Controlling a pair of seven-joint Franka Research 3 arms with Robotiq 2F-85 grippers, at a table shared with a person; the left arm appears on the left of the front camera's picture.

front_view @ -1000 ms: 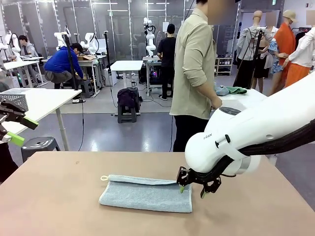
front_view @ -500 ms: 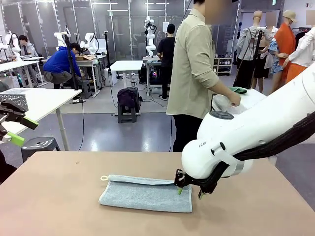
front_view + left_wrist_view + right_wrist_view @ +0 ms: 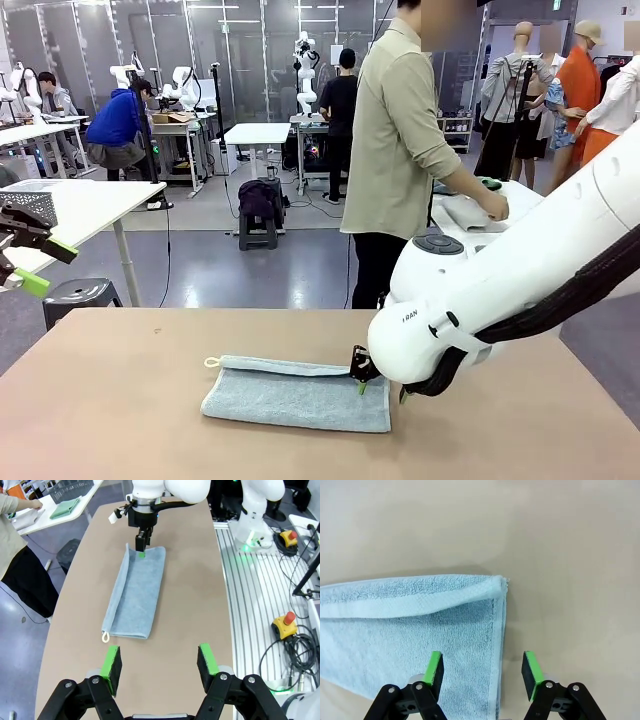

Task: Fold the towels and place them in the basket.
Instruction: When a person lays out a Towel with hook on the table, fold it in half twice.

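Observation:
One light blue-grey towel (image 3: 295, 393) lies folded in half lengthwise on the brown table, its loop (image 3: 211, 363) at the far left corner. My right gripper (image 3: 380, 388) hangs open just over the towel's right end. In the right wrist view its fingertips (image 3: 482, 667) straddle the towel's (image 3: 410, 625) short edge, one pad over the cloth and one over bare table. Off the table's left side, my left gripper (image 3: 45, 265) stands open and holds nothing; its own view (image 3: 158, 660) looks along the towel (image 3: 135, 592). A dark wire basket (image 3: 75, 486) sits on a white side table beside the person.
The person (image 3: 400, 150) stands past the table's far edge, turned toward the white side table (image 3: 520, 200) with a hand on cloths there. A grey mesh bin (image 3: 30, 200) rests on another white table at the left. Cables and an emergency stop button (image 3: 286, 622) lie behind the arms.
My right arm has shifted a little left and down toward the towel's right end. The person has reached onto the side table. The left gripper has not moved.

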